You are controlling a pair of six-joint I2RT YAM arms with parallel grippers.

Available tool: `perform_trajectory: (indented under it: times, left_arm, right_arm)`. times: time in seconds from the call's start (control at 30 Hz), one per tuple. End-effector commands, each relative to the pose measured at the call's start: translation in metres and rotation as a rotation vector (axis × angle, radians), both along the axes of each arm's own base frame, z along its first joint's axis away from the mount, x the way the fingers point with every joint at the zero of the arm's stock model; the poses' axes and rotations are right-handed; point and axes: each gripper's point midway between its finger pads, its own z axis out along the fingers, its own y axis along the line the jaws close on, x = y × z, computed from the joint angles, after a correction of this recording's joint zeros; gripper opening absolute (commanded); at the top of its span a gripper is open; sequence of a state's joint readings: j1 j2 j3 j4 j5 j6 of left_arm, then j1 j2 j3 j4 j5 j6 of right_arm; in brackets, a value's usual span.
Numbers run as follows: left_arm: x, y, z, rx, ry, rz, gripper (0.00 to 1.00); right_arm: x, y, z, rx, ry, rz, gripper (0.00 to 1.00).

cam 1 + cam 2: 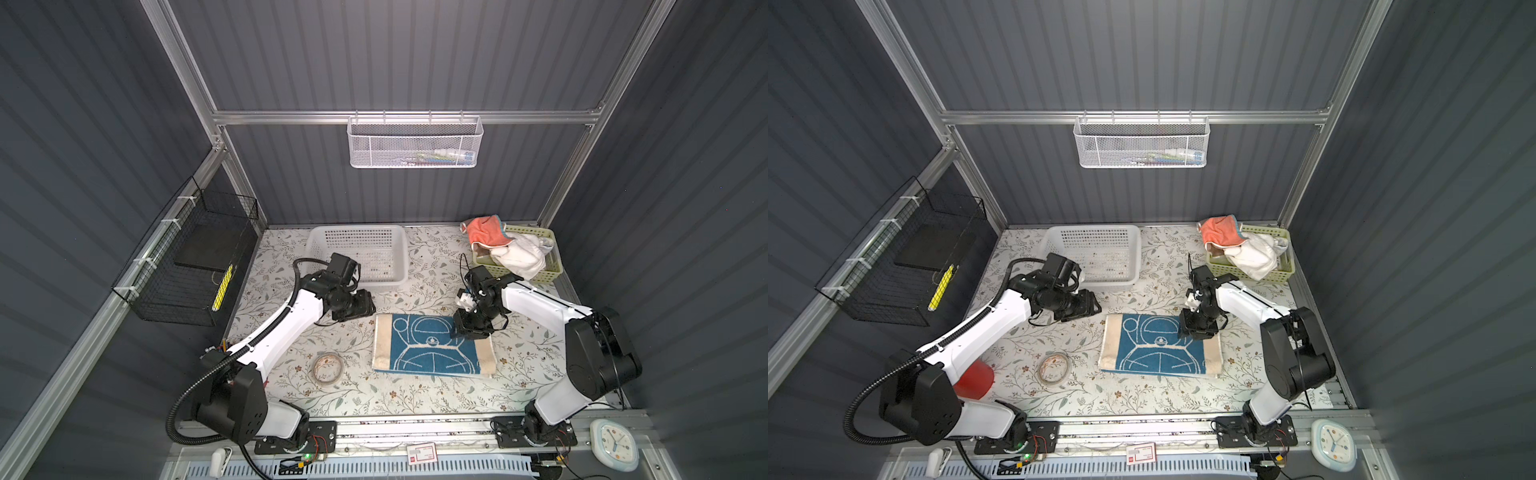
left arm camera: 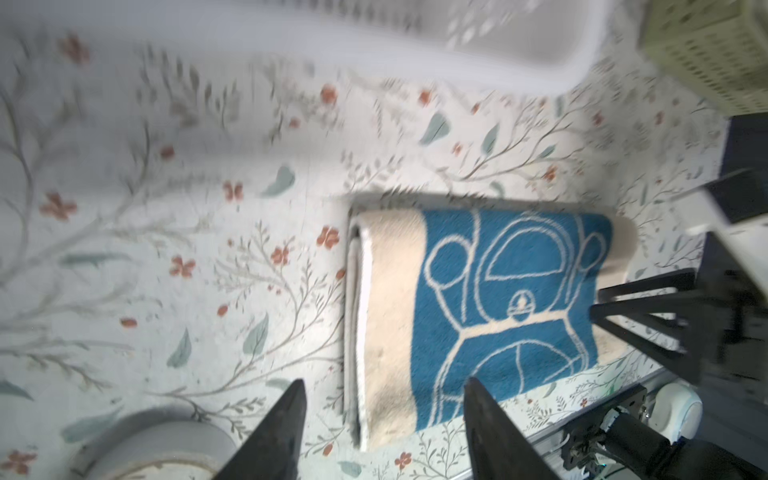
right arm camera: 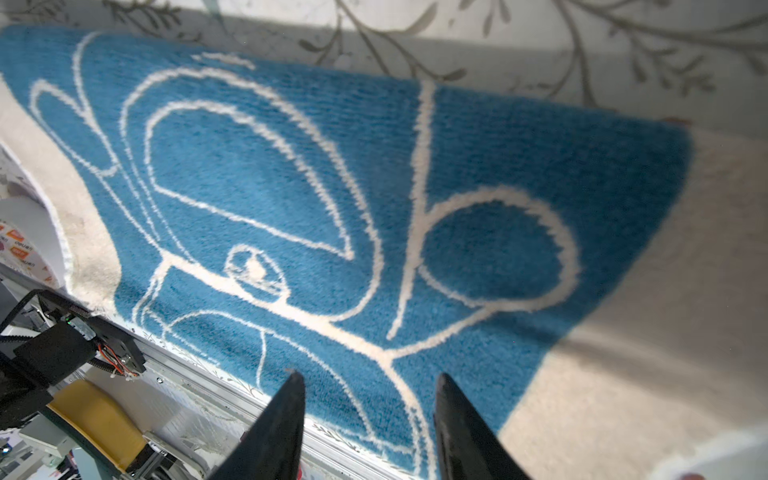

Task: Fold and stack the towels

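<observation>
Now left end effector [image 2: 384, 382] spread, empty, beside folded blue towel [image 1: 432, 349]; right end effector [image 3: 370, 375] likewise, above it.

Legible text: none can be read with certainty in any view
Card [image 1: 422, 452]: lies on the front rail; white with a red mark at one corner; print too small to read
Clock [image 1: 614, 444]: at the front right corner; dial marks and hands show; numerals not legible
White round object [image 3: 18, 243]: seen past the towel's cream edge in the right wrist view; small orange labels with pale lettering; too blurred to read
Wall basket [image 1: 353, 141]: packaging inside with coloured print; illegible
Blue towel [image 1: 432, 347]: white line drawing only
</observation>
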State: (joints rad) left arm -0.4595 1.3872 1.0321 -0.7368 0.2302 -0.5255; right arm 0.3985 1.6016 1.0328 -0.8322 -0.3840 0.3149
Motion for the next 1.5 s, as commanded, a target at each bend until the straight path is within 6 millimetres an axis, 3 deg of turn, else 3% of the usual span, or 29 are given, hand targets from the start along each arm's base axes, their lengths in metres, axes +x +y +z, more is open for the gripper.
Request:
perform_trajectory:
  times: [0.0,0.2,0.43,0.67,0.83,0.97,1.07,1.13,1.3,1.47]
  left_arm:
    - [-0.016,-0.007,-0.005,-0.100,0.018,0.036,0.61]
    - [-0.026,-0.028,-0.045,-0.247,0.107,0.041,0.61]
    - [-0.031,-0.041,-0.078,-0.303,0.183,0.013,0.61]
    - [-0.024,-0.053,-0.095,-0.382,0.213,0.045,0.59]
    - [-0.022,-0.061,-0.099,-0.400,0.233,0.034,0.49]
    - [-0.021,-0.073,-0.099,-0.414,0.237,0.015,0.34]
    - [-0.019,-0.084,-0.094,-0.395,0.219,-0.030,0.09]
    - [-0.015,-0.092,-0.085,-0.352,0.177,-0.071,0.00]
    - [0.006,-0.136,-0.046,-0.299,0.120,-0.187,0.00]
    - [0.038,-0.170,-0.003,-0.265,0.064,-0.261,0.00]
  right_arm:
    - [-0.003,0.000,0.003,-0.017,-0.007,-0.002,0.51]
    - [-0.011,0.003,-0.013,-0.008,0.027,-0.002,0.51]
    - [-0.018,0.006,-0.032,0.008,0.064,-0.021,0.51]
    - [-0.022,0.004,-0.038,-0.005,0.070,-0.015,0.50]
    - [-0.020,0.003,-0.038,-0.014,0.060,-0.010,0.50]
    - [-0.014,0.003,-0.031,-0.016,0.021,-0.007,0.50]
    - [-0.009,0.000,-0.022,-0.029,-0.016,-0.011,0.50]
    - [-0.003,-0.008,-0.013,-0.061,-0.075,-0.029,0.50]
    - [0.011,-0.020,0.016,-0.077,-0.225,-0.084,0.53]
    - [0.012,-0.033,0.026,-0.062,-0.277,-0.129,0.53]
